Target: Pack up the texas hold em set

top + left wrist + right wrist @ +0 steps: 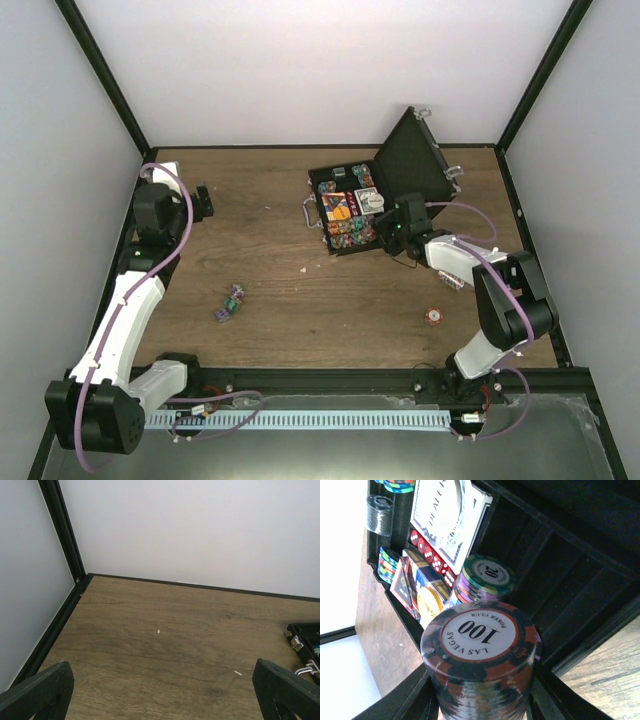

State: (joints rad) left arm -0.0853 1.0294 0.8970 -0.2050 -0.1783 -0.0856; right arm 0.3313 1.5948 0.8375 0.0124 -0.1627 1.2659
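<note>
The black briefcase (322, 182) lies open at the back centre of the table, its lid (412, 155) standing up on the right. Inside are card decks (447, 515), red dice (431, 555) and chip stacks, one topped by a green 20 chip (486, 576). My right gripper (392, 232) is over the case's right end, shut on a chip stack topped by a 100 chip (482, 635); the gripper's fingers (410, 700) press its sides. My left gripper (205, 203) is open and empty at the back left, with only the case corner (305, 637) in its view.
Loose chip stacks lie on the wooden table (270, 260): a purple-green one (229, 303) left of centre, a red one (435, 316) and another (450, 280) by the right arm. Walls and black frame posts enclose the table.
</note>
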